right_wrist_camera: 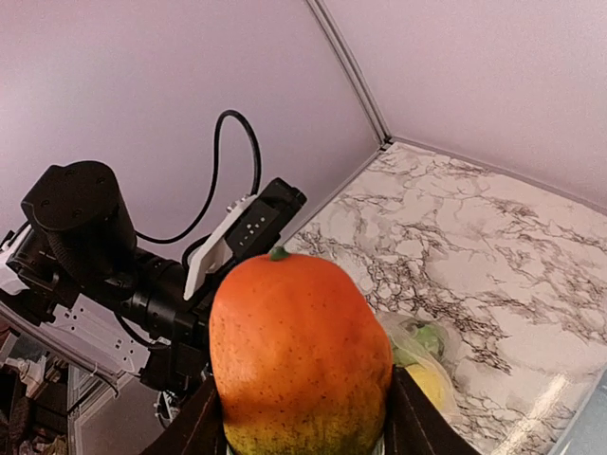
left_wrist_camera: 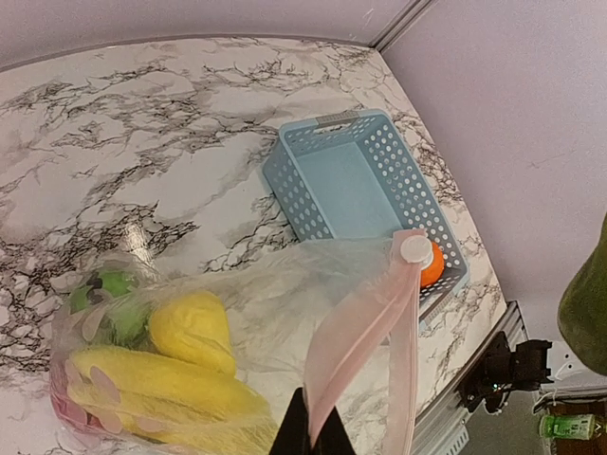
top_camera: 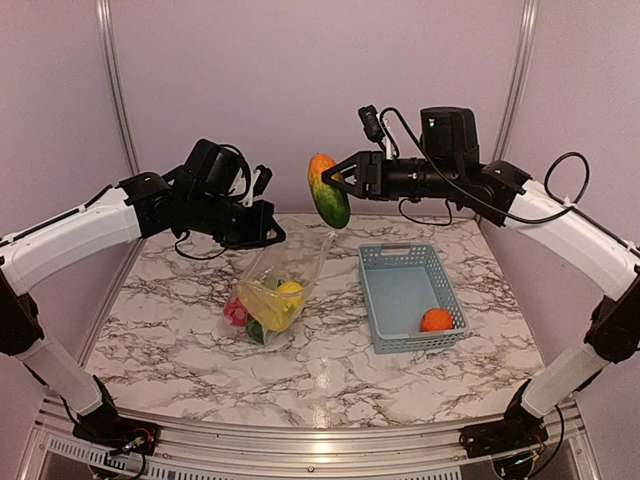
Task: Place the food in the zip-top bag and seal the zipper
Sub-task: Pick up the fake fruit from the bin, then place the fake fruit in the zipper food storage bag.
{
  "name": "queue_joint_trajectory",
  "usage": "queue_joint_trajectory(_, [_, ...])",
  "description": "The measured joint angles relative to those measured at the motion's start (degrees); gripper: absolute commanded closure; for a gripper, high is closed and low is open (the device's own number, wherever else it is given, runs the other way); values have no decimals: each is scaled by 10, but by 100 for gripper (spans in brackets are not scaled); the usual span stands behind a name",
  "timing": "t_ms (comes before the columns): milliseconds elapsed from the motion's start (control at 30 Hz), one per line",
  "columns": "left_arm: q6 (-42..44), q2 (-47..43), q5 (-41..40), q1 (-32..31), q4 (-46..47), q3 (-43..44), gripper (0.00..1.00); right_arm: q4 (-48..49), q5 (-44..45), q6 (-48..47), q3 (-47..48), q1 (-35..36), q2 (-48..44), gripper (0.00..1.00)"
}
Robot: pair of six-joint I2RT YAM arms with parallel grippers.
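Observation:
The clear zip-top bag (top_camera: 275,290) lies on the table with yellow bananas (left_wrist_camera: 161,384), a yellow pepper (left_wrist_camera: 190,327), a green piece (left_wrist_camera: 109,289) and a red-pink ball (top_camera: 235,312) inside. My left gripper (left_wrist_camera: 311,441) is shut on the bag's pinkish zipper strip (left_wrist_camera: 365,341) and holds the mouth up. My right gripper (top_camera: 345,178) is shut on an orange-and-green mango (top_camera: 328,190), high above the bag's mouth; it fills the right wrist view (right_wrist_camera: 299,355). An orange (top_camera: 436,320) lies in the basket.
The grey-blue slotted basket (top_camera: 385,300) stands right of the bag, near the table's right side. Metal frame posts rise at the back corners.

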Motion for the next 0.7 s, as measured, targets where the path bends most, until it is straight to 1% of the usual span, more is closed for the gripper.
queue_joint_trajectory(133, [-16, 0, 2, 6, 3, 0, 100, 53, -8, 7, -21, 35, 6, 61])
queue_joint_trajectory(267, [-36, -3, 9, 13, 18, -8, 100, 104, -17, 9, -39, 52, 14, 60])
queue_joint_trajectory(600, [-77, -29, 23, 24, 51, -50, 100, 195, -38, 19, -84, 56, 47, 57])
queue_joint_trajectory(700, [-86, -38, 25, 25, 56, -58, 100, 209, -40, 19, -96, 56, 52, 51])
